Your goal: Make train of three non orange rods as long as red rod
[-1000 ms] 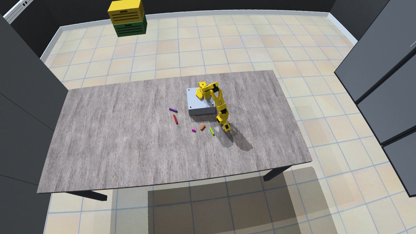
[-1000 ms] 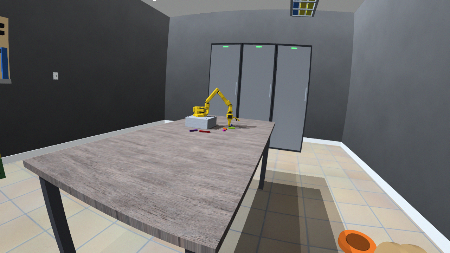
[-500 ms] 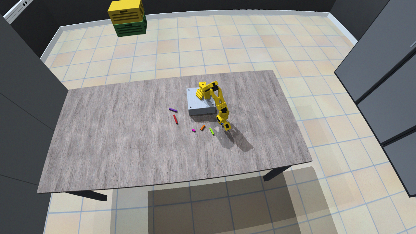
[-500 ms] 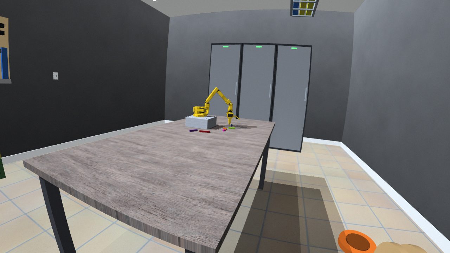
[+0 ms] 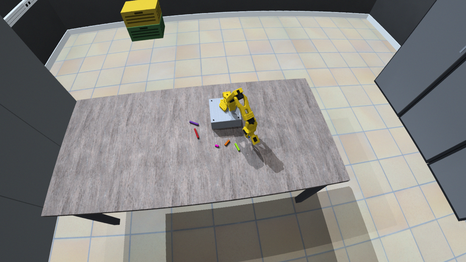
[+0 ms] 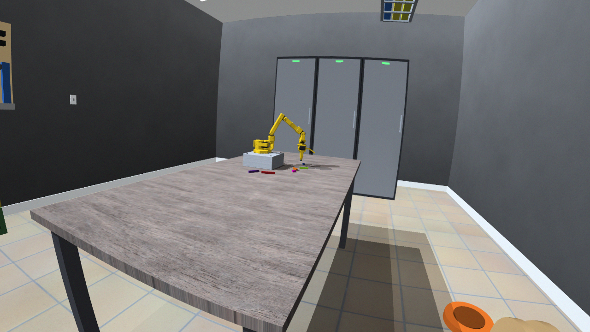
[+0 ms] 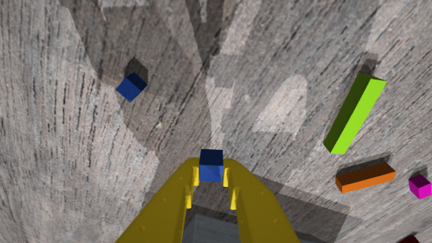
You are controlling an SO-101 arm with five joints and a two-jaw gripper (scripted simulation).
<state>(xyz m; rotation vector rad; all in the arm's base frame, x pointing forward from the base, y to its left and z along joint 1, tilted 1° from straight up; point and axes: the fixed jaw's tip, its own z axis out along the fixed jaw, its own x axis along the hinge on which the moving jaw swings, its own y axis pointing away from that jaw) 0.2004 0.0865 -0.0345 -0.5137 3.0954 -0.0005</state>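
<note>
My gripper [image 7: 211, 169] [image 6: 301, 159] is shut on a small blue rod [image 7: 211, 173] and holds it above the table. A second blue rod [image 7: 131, 87] lies apart, upper left in the wrist view. A lime rod [image 5: 237, 146] [image 6: 303, 168] [image 7: 358, 115] lies flat beside the gripper's area. A magenta rod [image 5: 217, 146] [image 6: 293, 170] [image 7: 420, 187] lies farther left in the top view. The red rod [image 5: 196, 133] [image 6: 268, 172] and a purple rod [image 5: 193, 123] [image 6: 253, 171] lie further left. No rods on the table lie end to end.
An orange rod [image 5: 226, 142] [image 7: 366, 177] lies between the magenta and lime rods. The grey base block [image 5: 226, 124] [image 6: 263, 161] carries the arm behind the rods. The arm's shadow falls across the wooden table [image 5: 130, 156] [image 6: 197, 231].
</note>
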